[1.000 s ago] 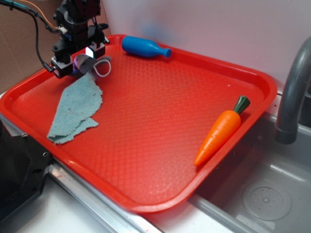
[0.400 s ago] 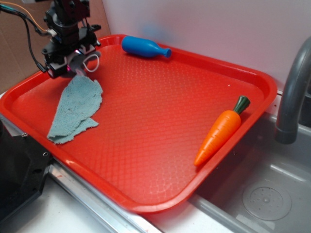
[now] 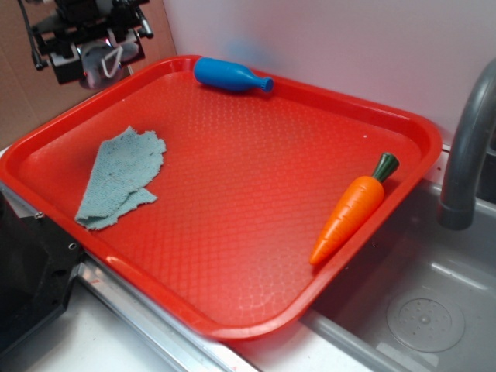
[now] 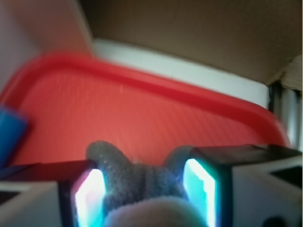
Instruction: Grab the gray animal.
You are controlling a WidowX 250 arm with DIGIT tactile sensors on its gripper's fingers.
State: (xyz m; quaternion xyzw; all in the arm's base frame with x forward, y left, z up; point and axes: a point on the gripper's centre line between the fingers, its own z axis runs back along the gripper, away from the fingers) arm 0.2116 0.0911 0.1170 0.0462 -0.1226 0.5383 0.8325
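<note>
The claw [image 3: 99, 58] sits at the top-left of the ext. view, raised above the far-left corner of the red tray [image 3: 232, 325]. It is pinching the gray animal [image 3: 105, 62]: a small gray lump w/ a thin white cord loop hangs between the black fingers, clear of the tray surface.

The wrist view confirms the grip. Both pads [image 4: 199, 189] glow pale cyan on either side of the gray plush [image 4: 142, 184], pressing against it. Two stubby gray bits stick up above the pads, and a lighter patch shows at the bottom edge. The view is blurred, so finer detail can't be made out. Behind the toy is the tray's ribbed floor and curved rim, w/ a blue shape cut off at the left edge.

On the tray, a light blue-gray rag [image 3: 120, 178] lies flat near the left side, partly folded, below the claw and apart from it. A blue bottle [image 3: 229, 75] lies on its side along the far rim, neck pointing right. An orange carrot [image 3: 353, 211] w/ a green top lies diagonally by the right rim, well apart from the rest.

The tray rests partly on a worktop [image 3: 70, 349] at lower left and partly over a gray sink [image 3: 426, 310] at lower right. A gray faucet [image 3: 465, 139] curves up at the right edge. Brown cardboard [image 3: 19, 93] stands behind the claw.
</note>
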